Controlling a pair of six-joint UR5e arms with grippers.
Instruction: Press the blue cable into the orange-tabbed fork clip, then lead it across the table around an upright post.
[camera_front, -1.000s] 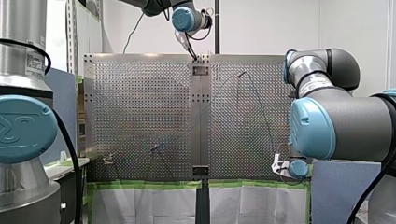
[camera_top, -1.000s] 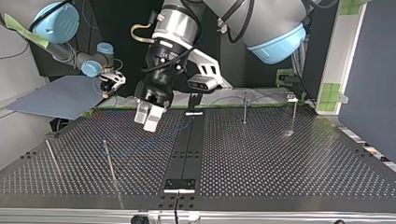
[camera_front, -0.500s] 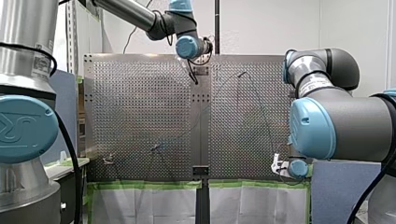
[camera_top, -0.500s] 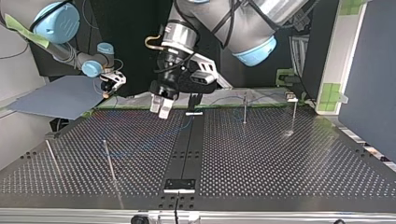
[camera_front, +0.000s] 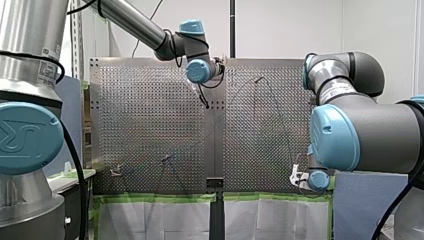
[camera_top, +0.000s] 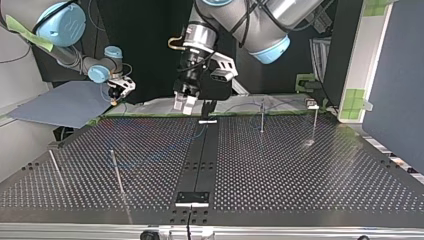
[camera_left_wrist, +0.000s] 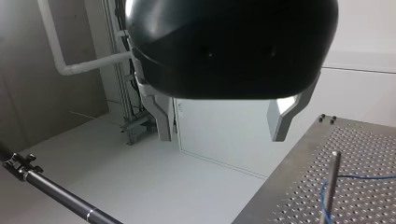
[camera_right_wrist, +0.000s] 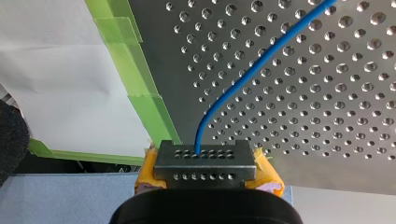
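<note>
The blue cable (camera_right_wrist: 261, 58) runs from between the yellow pads of my right gripper (camera_right_wrist: 205, 161), which stand wide apart on a dark block at the table's taped edge. In the front view the cable (camera_front: 286, 131) arcs over the plate's right half to my right gripper (camera_front: 298, 177). My left gripper (camera_left_wrist: 222, 119) hangs open in the air with nothing between its metal fingers (camera_left_wrist: 158, 114). It hovers over the table's middle strip (camera_front: 205, 101), at the far side in the top view (camera_top: 184, 105). A small clip (camera_top: 312, 104) sits at the top view's far right.
Thin upright posts stand on the perforated plate: one (camera_top: 261, 118) right of the middle strip, one (camera_top: 314, 124) under the clip, two (camera_top: 118, 173) (camera_top: 56, 171) at the top view's left. One post (camera_left_wrist: 330, 186) rises ahead of my left gripper. Green tape (camera_right_wrist: 140, 88) lines the table edge.
My left arm has swung away from the top view's camera, back over the middle strip, with its gripper still open. My right arm has not moved.
</note>
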